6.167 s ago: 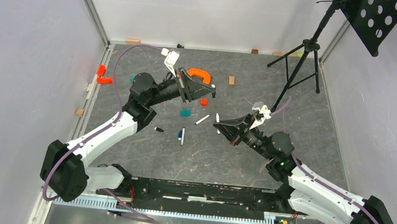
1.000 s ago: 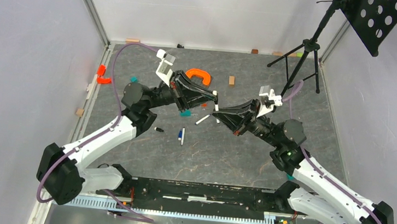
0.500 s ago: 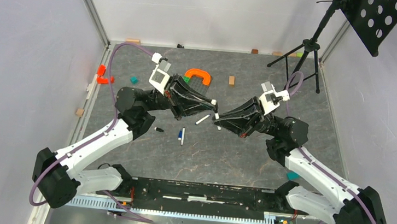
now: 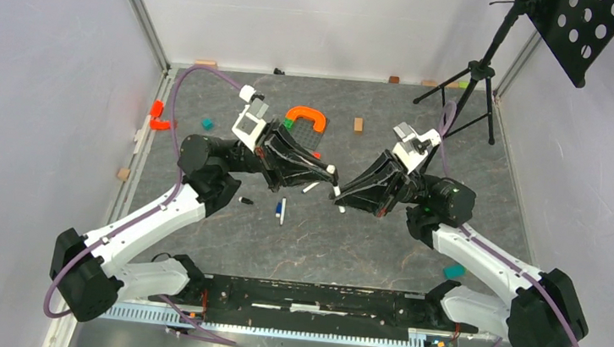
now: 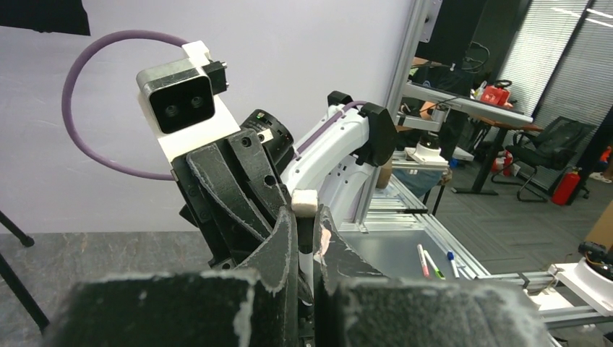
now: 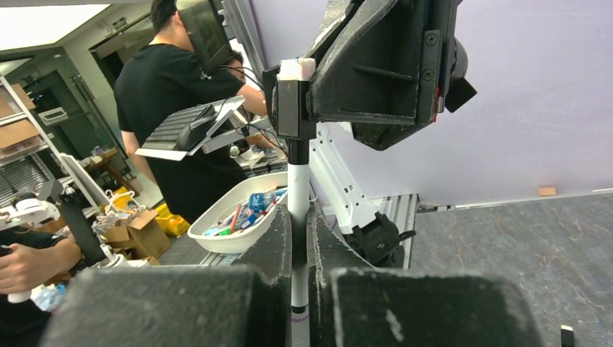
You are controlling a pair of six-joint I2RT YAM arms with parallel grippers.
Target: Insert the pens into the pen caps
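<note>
My left gripper [image 4: 330, 170] is shut on a black pen cap [image 5: 304, 214] with a white end plug. My right gripper [image 4: 337, 192] is shut on a white pen [image 6: 298, 181]. Both are held above the table's middle, fingertips almost meeting. In the right wrist view the pen rises from my right gripper [image 6: 298, 217] into the cap [image 6: 293, 108], which the left fingers [image 6: 361, 65] hold. In the left wrist view a white barrel shows below the cap in my left gripper [image 5: 306, 225]. A second white pen [image 4: 311, 188], a blue-capped pen [image 4: 281, 211] and a black cap [image 4: 245, 201] lie on the table.
An orange U-shaped piece [image 4: 307, 117], a wooden block [image 4: 358, 125], a teal brick [image 4: 206, 123] and red pieces [image 4: 158, 117] lie at the back. A black tripod stand [image 4: 464, 95] is back right. A teal piece [image 4: 453, 272] lies by the right arm.
Over the last second both grippers have drifted together toward the near side, tips staying close. Six seconds ago they were apart and lower.
</note>
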